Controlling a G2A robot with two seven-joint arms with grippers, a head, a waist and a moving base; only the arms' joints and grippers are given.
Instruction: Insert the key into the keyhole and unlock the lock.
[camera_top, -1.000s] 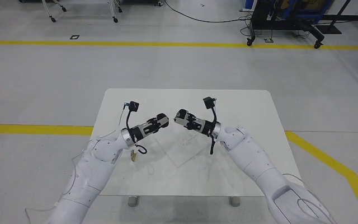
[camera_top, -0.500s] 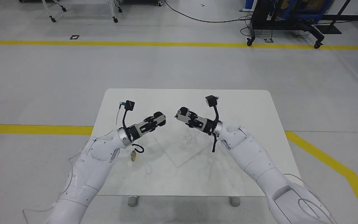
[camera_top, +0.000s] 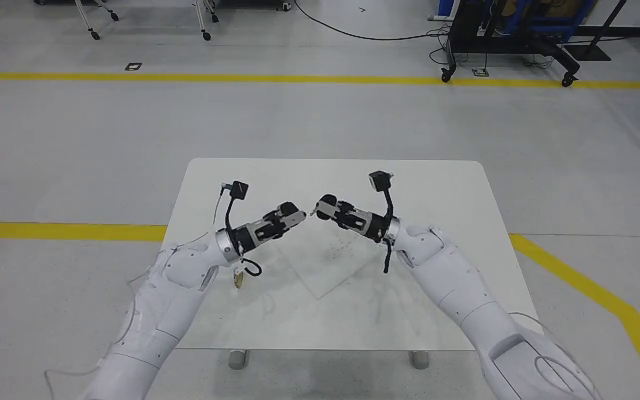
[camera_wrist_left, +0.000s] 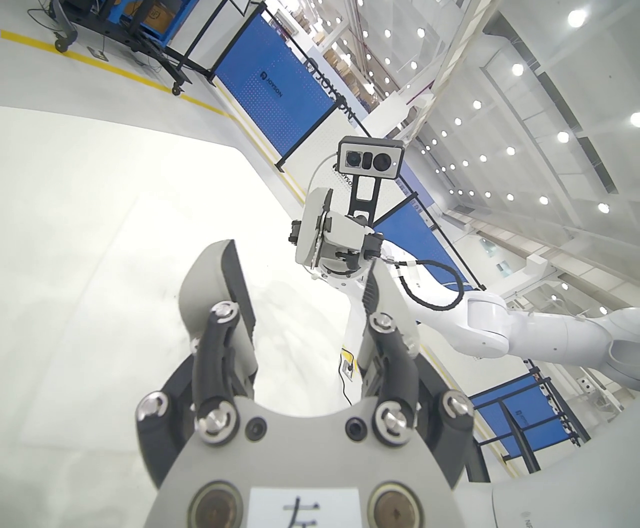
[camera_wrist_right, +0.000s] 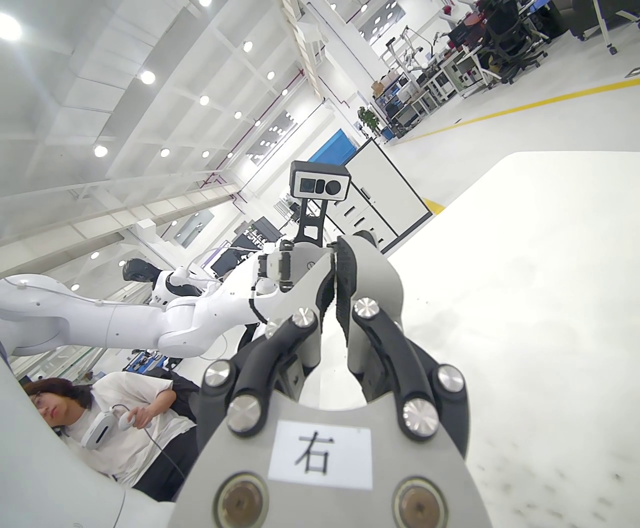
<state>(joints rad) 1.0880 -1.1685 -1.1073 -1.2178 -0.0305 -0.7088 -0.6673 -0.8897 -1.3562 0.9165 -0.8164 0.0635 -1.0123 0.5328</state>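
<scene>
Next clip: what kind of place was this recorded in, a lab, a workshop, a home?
Most likely a large industrial hall or robotics lab: yellow floor lines run past the white table, a high ceiling carries rows of lights, and blue partition panels and equipment benches stand around.

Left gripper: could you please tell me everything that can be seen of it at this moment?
The left gripper has two grey fingers with black pads on their inner sides. Black links with silver bolts join them to a grey, metal-looking base that bears a white label. The gripper is open and nothing is between the fingers. It hangs above the white table, touching nothing, and points toward the right gripper, which is close to it but apart.
</scene>
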